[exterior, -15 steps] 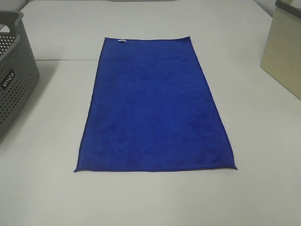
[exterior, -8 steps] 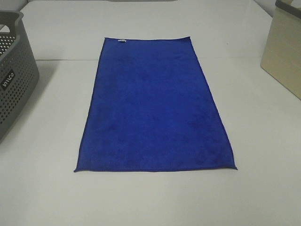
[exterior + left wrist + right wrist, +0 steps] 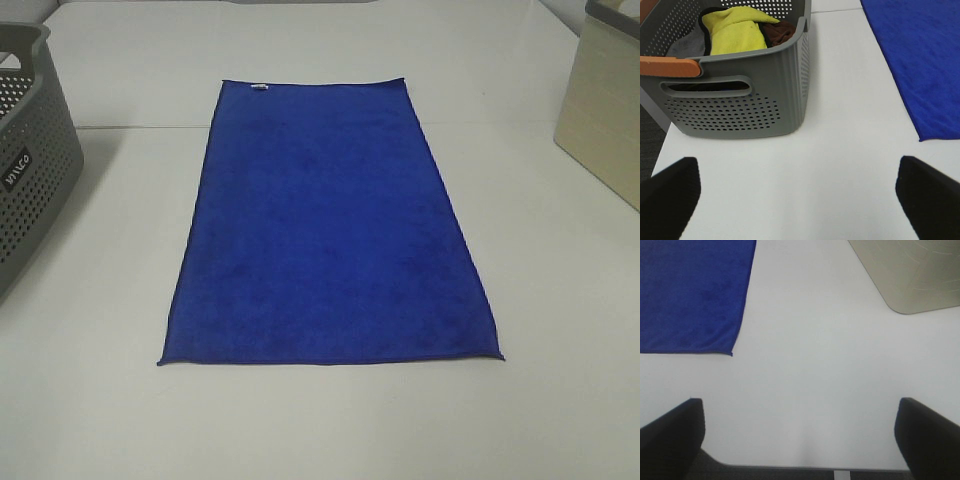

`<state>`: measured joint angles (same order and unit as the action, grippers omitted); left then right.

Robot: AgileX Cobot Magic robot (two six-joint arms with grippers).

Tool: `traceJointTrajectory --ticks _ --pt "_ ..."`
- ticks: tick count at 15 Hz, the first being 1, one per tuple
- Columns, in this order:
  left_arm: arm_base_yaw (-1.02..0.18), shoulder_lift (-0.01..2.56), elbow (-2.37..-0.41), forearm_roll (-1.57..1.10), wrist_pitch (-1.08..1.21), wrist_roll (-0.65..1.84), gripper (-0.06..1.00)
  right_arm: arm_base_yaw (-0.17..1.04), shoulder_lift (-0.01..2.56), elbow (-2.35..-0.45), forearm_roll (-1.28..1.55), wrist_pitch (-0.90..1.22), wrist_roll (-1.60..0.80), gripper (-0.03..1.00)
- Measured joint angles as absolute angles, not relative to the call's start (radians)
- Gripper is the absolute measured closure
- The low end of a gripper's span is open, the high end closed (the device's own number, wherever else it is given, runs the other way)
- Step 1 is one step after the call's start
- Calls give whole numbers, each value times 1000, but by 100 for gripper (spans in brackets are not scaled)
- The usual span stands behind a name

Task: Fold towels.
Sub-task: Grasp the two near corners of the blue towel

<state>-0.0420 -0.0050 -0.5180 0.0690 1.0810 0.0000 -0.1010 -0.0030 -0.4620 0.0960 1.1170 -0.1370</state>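
Flat towel point(image 3: 330, 230) lies between left hand point(image 3: 799, 200) and right hand point(image 3: 800, 440); both spread, empty.

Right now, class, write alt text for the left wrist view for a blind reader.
A grey perforated basket holding yellow and brown cloths stands on a white table, apart from a flat blue towel. The hand is open and empty.

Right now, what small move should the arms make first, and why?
Probably bring the left gripper and right gripper forward to the near corners of the towel: it lies flat and unfolded, and both open grippers hold nothing, short of its edge.
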Motion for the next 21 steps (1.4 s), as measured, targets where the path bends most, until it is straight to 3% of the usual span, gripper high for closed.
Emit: traceJointTrajectory --ticks 18,21 --pt "-42 8 -527 55 1094 0 -5 -101 7 -471 108 1126 -118 0" --pt "-42 354 -717 -80 1215 0 -5 -101 293 -558 199 1215 -24 0"
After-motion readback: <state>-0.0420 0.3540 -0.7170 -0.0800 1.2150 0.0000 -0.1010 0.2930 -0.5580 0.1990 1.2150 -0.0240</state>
